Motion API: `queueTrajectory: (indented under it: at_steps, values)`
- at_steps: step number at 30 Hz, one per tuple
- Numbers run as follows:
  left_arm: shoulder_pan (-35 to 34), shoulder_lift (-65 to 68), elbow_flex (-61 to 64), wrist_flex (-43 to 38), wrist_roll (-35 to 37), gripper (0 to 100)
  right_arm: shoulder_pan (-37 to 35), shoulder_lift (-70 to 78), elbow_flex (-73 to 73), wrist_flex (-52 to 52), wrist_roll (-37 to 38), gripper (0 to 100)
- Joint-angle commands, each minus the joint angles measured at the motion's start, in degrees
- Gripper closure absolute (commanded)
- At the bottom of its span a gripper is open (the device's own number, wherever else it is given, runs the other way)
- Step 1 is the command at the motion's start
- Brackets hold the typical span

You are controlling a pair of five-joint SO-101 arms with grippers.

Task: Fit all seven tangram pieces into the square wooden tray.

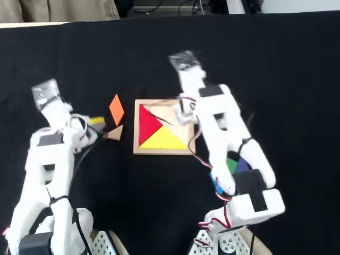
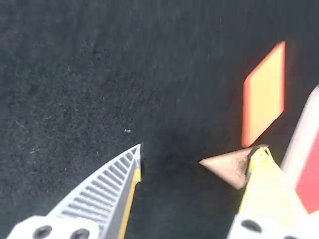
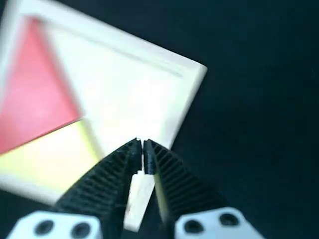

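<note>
In the square wooden tray (image 1: pixel 162 151) at mid-table only the red triangle (image 1: pixel 147 125) and yellow triangle (image 1: pixel 163 139) are seated. An orange parallelogram (image 1: pixel 117 109), a tan triangle (image 1: pixel 115 133) and, seemingly, a green piece (image 1: pixel 232 163) and a blue piece (image 1: pixel 242 165) are left outside. The left gripper (image 2: pixel 199 149) is spread about the tan triangle and the right gripper (image 3: pixel 143 144) is pressed together above the tray, over a table covered in black cloth (image 1: pixel 276 64).

The right arm (image 1: pixel 223 127) covers the wooden tray's (image 1: pixel 159 151) right rim. Toward the table's (image 1: pixel 297 64) near edge, that arm hides most of a green piece (image 1: pixel 232 164) and a blue piece (image 1: pixel 243 163). A yellow finger (image 2: pixel 264 189) of the left gripper (image 2: pixel 199 149) hides one corner of the tan triangle (image 2: pixel 224 165).
</note>
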Motion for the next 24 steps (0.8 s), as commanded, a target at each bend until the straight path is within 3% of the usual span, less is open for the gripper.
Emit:
queueTrajectory:
  at_steps: [1,6,14,21,24]
  values:
    - [6.2,3.5,-16.0,10.5,8.4,66,2.3,-3.2,7.4,-14.1,-1.1,98.7]
    - [13.9,17.3,-31.3,18.1,12.7,66,2.5,-3.4,9.3,-17.3,-1.1,98.7]
    - [13.3,41.4,-48.0,18.7,15.5,66,5.3,-3.4,9.2,-17.8,-1.2,98.7]
    - [9.5,47.2,-51.6,18.3,19.8,81,4.9,-3.4,9.2,-17.8,-1.1,98.7]
    - [9.1,48.0,-51.4,16.6,20.1,82,4.9,-3.2,9.2,-17.8,-1.1,98.7]
